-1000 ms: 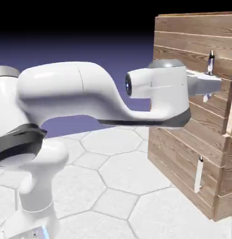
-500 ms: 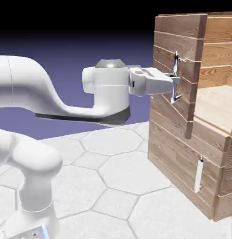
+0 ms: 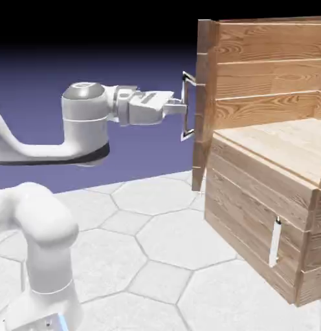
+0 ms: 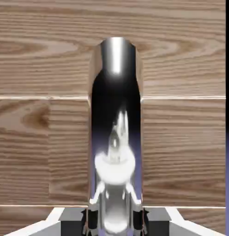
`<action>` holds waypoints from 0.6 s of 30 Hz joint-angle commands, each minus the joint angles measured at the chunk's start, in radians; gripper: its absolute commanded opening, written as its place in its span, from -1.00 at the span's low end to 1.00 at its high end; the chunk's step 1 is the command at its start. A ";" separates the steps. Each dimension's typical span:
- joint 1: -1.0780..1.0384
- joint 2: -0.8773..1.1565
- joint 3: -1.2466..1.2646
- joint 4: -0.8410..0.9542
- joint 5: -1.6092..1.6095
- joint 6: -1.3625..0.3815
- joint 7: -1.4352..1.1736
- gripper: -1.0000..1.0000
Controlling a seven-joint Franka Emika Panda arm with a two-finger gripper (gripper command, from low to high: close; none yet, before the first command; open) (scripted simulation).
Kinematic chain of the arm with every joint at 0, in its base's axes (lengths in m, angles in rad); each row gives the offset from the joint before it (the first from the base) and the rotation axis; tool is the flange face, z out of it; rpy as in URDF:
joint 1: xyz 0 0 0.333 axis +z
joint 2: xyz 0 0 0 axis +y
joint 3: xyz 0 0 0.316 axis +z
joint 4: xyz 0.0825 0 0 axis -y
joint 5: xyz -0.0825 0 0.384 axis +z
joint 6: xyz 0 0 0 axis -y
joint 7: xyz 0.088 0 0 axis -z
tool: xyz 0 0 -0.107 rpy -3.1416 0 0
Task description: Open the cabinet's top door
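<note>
The cabinet of brown wood planks stands at the right of the exterior view. Its top door is swung far out and shows edge-on, baring the wooden inside. My gripper reaches in from the left and is shut on the door's long silver bar handle. In the hand view the shiny handle runs up the middle before the door's planks, with my gripper closed around its lower part and the fingertips on either side.
A shorter plank panel with a short white handle sits shut below the opening. The white arm stretches across at door height. A white hexagon-tiled floor lies below.
The arm has drawn back to the left with the handle in its grip. The top door has swung from nearly shut to wide open, uncovering the cabinet's inside.
</note>
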 commanded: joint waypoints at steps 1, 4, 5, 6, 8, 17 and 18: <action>0.002 -0.011 0.036 -0.006 0.040 -0.030 -0.007 -1.00; 0.011 -0.032 0.145 -0.013 0.154 -0.120 -0.024 -1.00; 0.014 -0.036 0.181 -0.013 0.191 -0.150 -0.027 -1.00; 0.017 -0.038 0.218 -0.010 0.227 -0.180 -0.030 -1.00; 0.023 -0.035 0.290 -0.001 0.298 -0.241 -0.033 -1.00; -0.007 0.054 0.616 0.123 0.588 -0.526 -0.018 -1.00; -0.019 0.070 0.653 0.145 0.617 -0.559 -0.015 -1.00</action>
